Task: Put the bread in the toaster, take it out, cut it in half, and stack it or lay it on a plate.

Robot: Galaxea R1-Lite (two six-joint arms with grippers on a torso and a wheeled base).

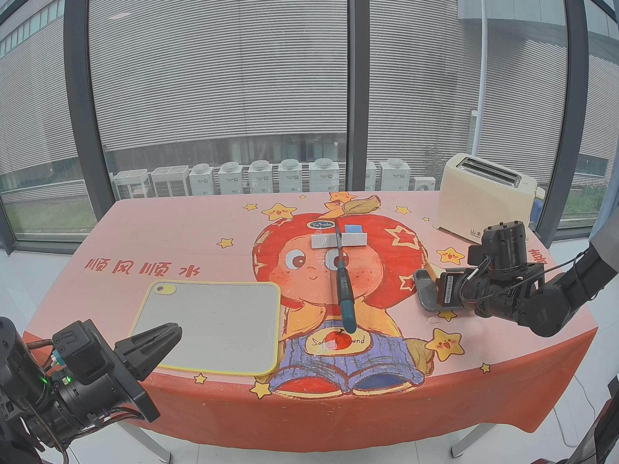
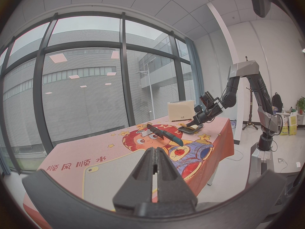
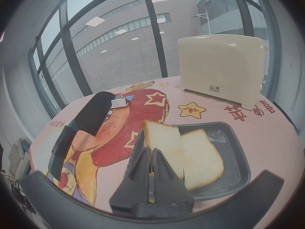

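Two slices of bread are in a dark tray (image 3: 233, 163) at the table's right side. One slice (image 3: 201, 159) lies flat in it. The other slice (image 3: 163, 143) stands tilted up on its edge, and my right gripper (image 3: 152, 158) is shut and empty at its lower edge. From the head view, that right gripper (image 1: 433, 288) is low over the tray (image 1: 422, 298). The cream toaster (image 1: 483, 198) stands just behind the tray, its slots empty. My left gripper (image 1: 161, 339) hovers shut and empty off the near left corner of the cutting board (image 1: 213, 327).
A teal-handled knife (image 1: 343, 281) with a black blade lies in the table's middle, its tip resting on a small grey holder (image 1: 338, 240). The pink printed tablecloth (image 1: 161, 240) drops off at the front edge. Windows stand close behind the table.
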